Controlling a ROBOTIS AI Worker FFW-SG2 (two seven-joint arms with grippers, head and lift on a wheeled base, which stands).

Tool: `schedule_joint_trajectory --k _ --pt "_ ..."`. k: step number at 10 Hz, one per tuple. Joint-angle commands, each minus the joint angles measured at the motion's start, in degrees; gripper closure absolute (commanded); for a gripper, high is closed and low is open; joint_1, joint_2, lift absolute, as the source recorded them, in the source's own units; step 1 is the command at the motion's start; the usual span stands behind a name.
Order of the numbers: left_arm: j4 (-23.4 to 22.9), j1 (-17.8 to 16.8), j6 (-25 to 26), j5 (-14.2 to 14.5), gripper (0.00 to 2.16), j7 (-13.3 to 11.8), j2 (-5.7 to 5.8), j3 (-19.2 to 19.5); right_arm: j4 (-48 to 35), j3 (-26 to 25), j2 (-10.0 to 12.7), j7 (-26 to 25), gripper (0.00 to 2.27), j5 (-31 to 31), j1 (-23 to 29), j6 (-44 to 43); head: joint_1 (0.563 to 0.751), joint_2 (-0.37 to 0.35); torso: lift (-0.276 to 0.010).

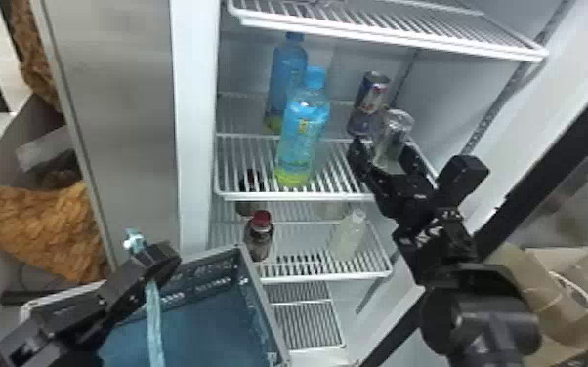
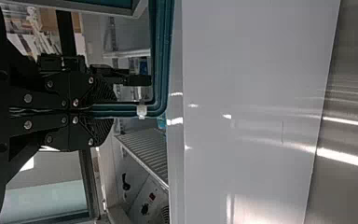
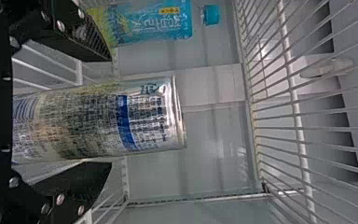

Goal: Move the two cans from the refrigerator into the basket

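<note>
Two cans (image 1: 372, 92) shelved | right claw (image 1: 387, 149) wide around fine-printed silver can (image 3: 98, 121) | left claw (image 1: 160, 258) gripping basket handle (image 1: 154, 317)

The base of the silver can (image 1: 393, 132) is hidden by the right claw (image 1: 382, 146). The basket (image 1: 264, 302) is cropped below.

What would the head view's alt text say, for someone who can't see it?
Inside an open refrigerator, the open right gripper straddles a silver can on a wire shelf, with a darker can behind it and two blue bottles to its left. At lower left, the left gripper holds a blue basket by its handle.
</note>
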Motion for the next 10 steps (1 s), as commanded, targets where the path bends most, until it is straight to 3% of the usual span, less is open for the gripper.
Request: schedule_joint_trajectory --k 1,2,3,6,10 --pt "0.0 0.0 -0.12 -0.03 1.2 -0.01 -0.15 0.01 0.12 -0.23 0.01 -0.04 0.67 -0.23 -0.08 0.92 0.695 -0.266 -0.035" --pt "0.0 0.0 -0.12 0.08 1.2 -0.01 -0.15 0.01 0.12 -0.23 -0.08 -0.04 0.94 -0.23 -0.08 1.21 0.695 -0.266 -0.035" --pt "0.0 0.0 0.02 0.08 1.2 -0.01 -0.15 0.01 -0.3 -0.23 -0.08 -0.04 1.05 0.34 0.06 1.21 0.695 -0.267 -0.035" --pt "0.0 0.0 0.02 0.08 1.2 -0.01 -0.15 0.01 -2.27 -0.91 -0.16 0.05 1.13 1.37 1.33 1.21 0.695 -0.267 -0.035" --pt "0.0 0.0 0.02 0.08 1.2 -0.01 -0.15 0.01 -15.49 -1.94 -0.78 0.05 1.13 -0.91 11.03 4.16 0.695 -0.277 -0.035"
